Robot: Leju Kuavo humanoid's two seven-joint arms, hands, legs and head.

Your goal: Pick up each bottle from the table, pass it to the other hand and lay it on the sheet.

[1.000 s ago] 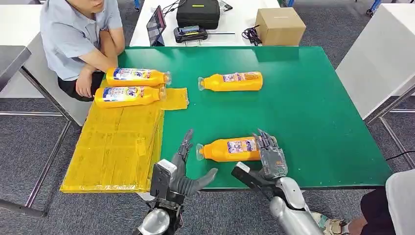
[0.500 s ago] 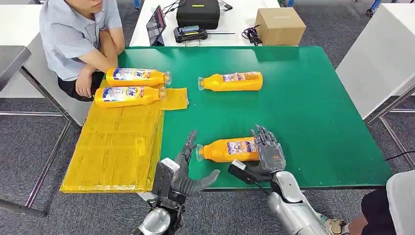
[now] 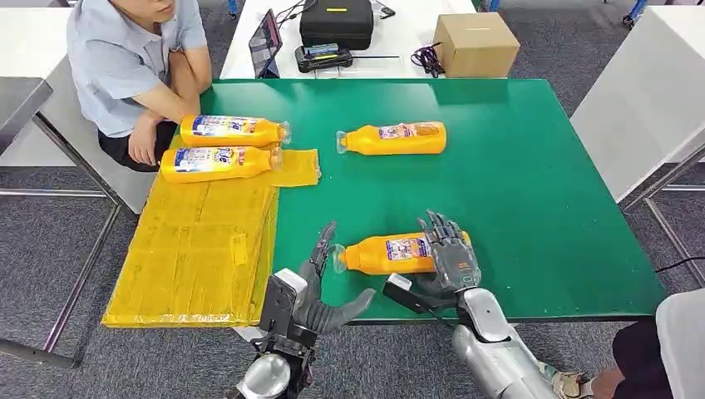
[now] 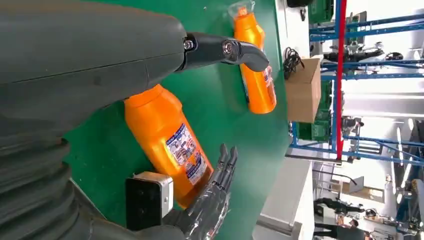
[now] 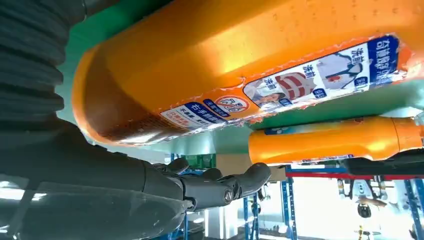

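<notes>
Lying at lower centre on the green bench [image 3: 540, 166], orange bottle [image 3: 387, 253] looks rigid, smooth, slippery; right hand [image 3: 453, 258] fingers spread over its base, grip uncertain; left hand [image 3: 320, 299] fingers apart.

A green table [image 3: 540, 191] is being shown with a yellow sheet [image 3: 199, 249] spread over its left edge. Two orange bottles [image 3: 218, 163] are lying side by side at the sheet's far end. Two more orange bottles are lying directly on the green surface, one near the far middle [image 3: 395, 138] and one near the front edge [image 3: 387, 253].
</notes>
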